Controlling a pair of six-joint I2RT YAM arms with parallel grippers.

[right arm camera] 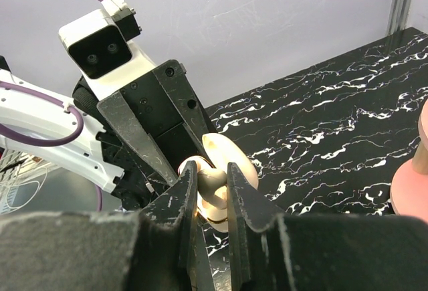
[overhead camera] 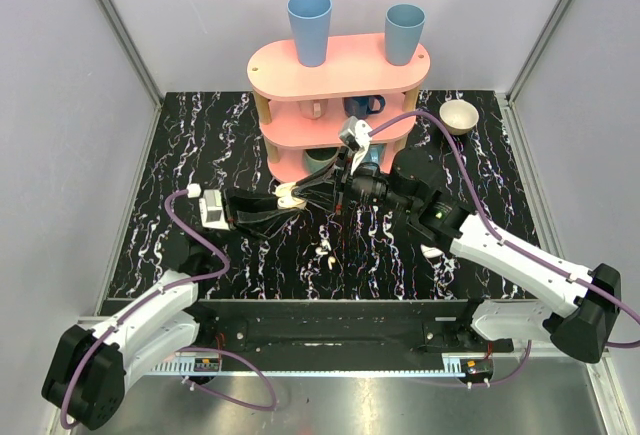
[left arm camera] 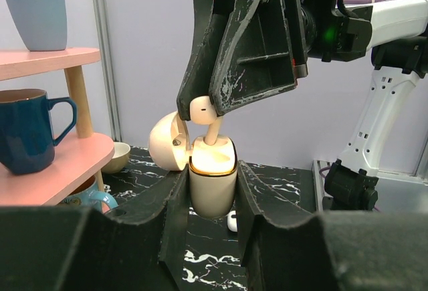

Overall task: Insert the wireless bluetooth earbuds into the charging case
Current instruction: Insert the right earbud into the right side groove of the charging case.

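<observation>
My left gripper (left arm camera: 212, 194) is shut on the cream charging case (left arm camera: 212, 185) and holds it upright above the table, lid (left arm camera: 164, 144) swung open to the left. My right gripper (right arm camera: 211, 178) is shut on one white-cream earbud (left arm camera: 202, 109), with its stem pointing down into the lit opening of the case. In the right wrist view the earbud (right arm camera: 214, 182) sits between my fingertips, over the case (right arm camera: 231, 160). From above, both grippers meet at the case (overhead camera: 290, 195). The second earbud (overhead camera: 324, 255) lies on the black table, also seen below the case in the left wrist view (left arm camera: 232, 222).
A pink three-tier shelf (overhead camera: 340, 75) stands at the back with two blue cups (overhead camera: 309, 27) on top and mugs on its lower tiers, including a dark blue mug (left arm camera: 27, 130). A beige bowl (overhead camera: 459, 115) sits at the back right. Grey walls enclose the table.
</observation>
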